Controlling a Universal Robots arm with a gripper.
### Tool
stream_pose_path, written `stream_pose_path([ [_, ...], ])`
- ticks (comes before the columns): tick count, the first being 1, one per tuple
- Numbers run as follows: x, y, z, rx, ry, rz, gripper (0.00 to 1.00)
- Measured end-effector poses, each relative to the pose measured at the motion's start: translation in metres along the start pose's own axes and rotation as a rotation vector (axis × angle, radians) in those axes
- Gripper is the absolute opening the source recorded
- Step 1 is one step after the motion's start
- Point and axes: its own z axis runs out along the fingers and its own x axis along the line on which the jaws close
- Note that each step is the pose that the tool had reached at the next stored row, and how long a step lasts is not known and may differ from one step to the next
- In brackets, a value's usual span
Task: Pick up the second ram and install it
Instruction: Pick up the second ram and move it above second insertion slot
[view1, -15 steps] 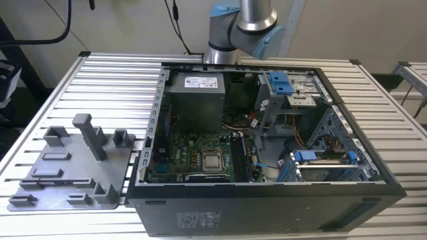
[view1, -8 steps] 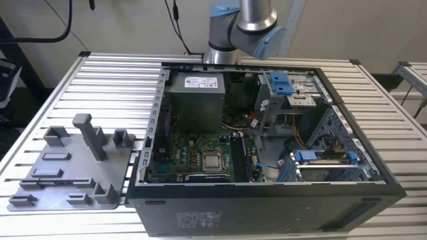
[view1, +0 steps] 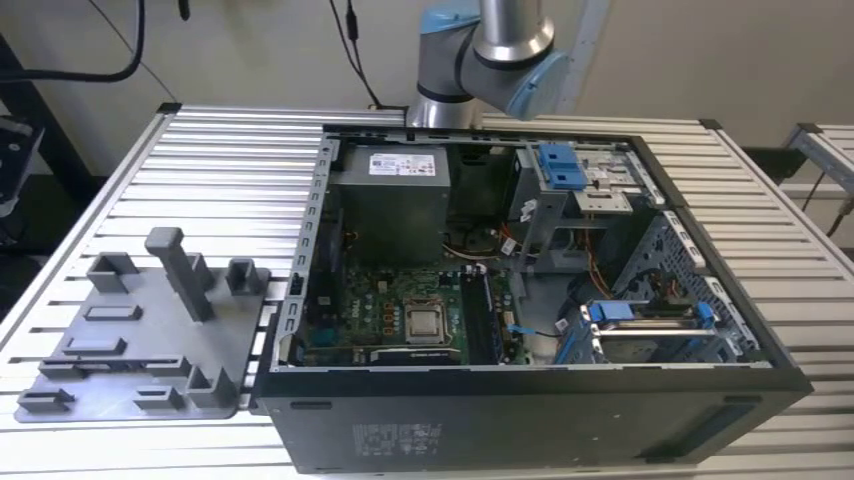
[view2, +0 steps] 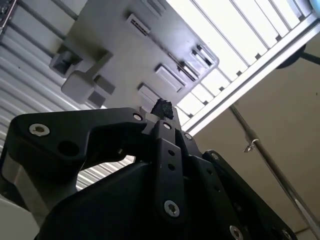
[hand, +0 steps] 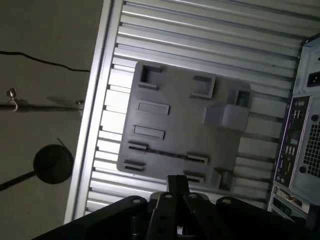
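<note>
Arm (view1: 487, 60) stands upright behind the computer case (view1: 534, 425). In the first wrist view the tool (hand: 177, 182) points down over the near edge of the gray tray (hand: 175, 120), fingers pressed together, holding nothing. The second ram (hand: 165, 152) sits in the tray, apart from the tool. Its long axis runs along the slats of the desk (view1: 200, 180). Exterior view: tray left, case right.
</note>
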Motion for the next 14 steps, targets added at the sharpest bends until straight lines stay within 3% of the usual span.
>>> stream_pose_path([
  [14, 0.0, 0.0, -0.0001, 0.0162, 0.0101, -0.147, 0.11],
])
